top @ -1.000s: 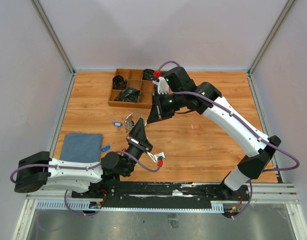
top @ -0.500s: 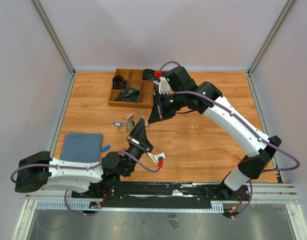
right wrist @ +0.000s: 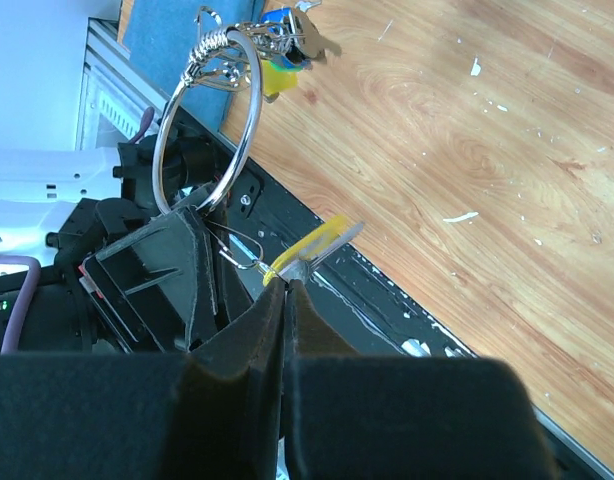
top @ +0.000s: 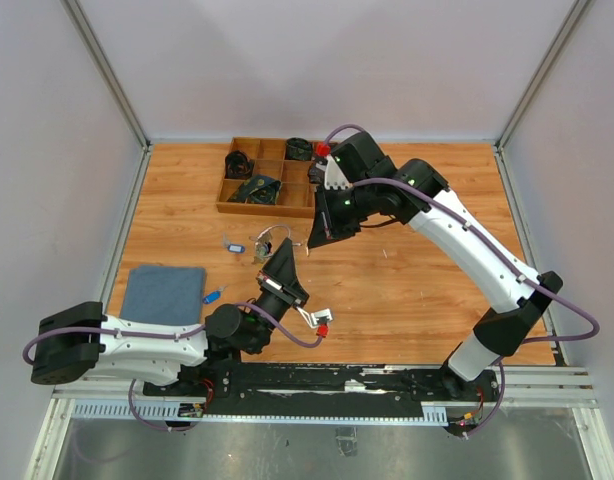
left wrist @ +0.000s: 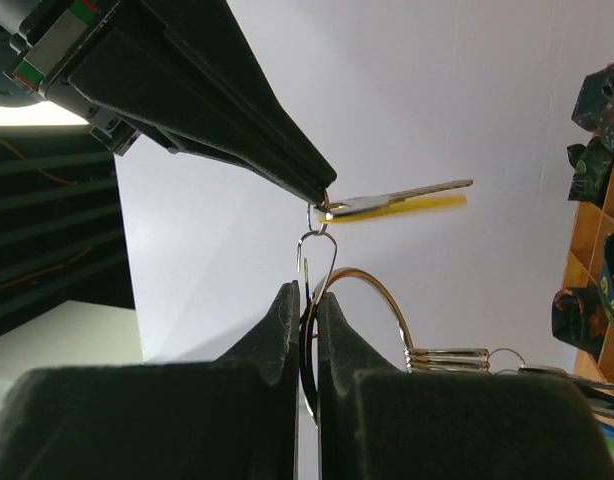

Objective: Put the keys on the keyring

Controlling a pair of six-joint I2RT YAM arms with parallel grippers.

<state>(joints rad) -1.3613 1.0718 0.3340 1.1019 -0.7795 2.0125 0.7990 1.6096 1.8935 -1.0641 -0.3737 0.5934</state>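
Observation:
My left gripper [left wrist: 305, 290] is shut on the thin silver keyring [left wrist: 387, 310] and holds it upright above the table. A few keys hang on the ring's far side, with blue and yellow heads [right wrist: 282, 45]. My right gripper [right wrist: 286, 283] is shut on a yellow-headed key [right wrist: 322, 243], pinched at its head. In the left wrist view this key [left wrist: 407, 198] sticks out sideways just above the ring, and a small wire loop [left wrist: 317, 250] hangs between them. In the top view both grippers meet mid-table: left [top: 285, 255], right [top: 315, 243]. A blue-headed key [top: 213, 295] lies on the table by the cloth.
A wooden compartment tray [top: 227, 208] with dark items stands at the back. A small dark-blue tag [top: 232, 243] lies left of the grippers. A blue cloth [top: 163, 293] lies at the near left. Grey walls enclose the table.
My right gripper with the yellow key has shifted a little to the right and nearer. My left gripper has barely moved, still holding the ring.

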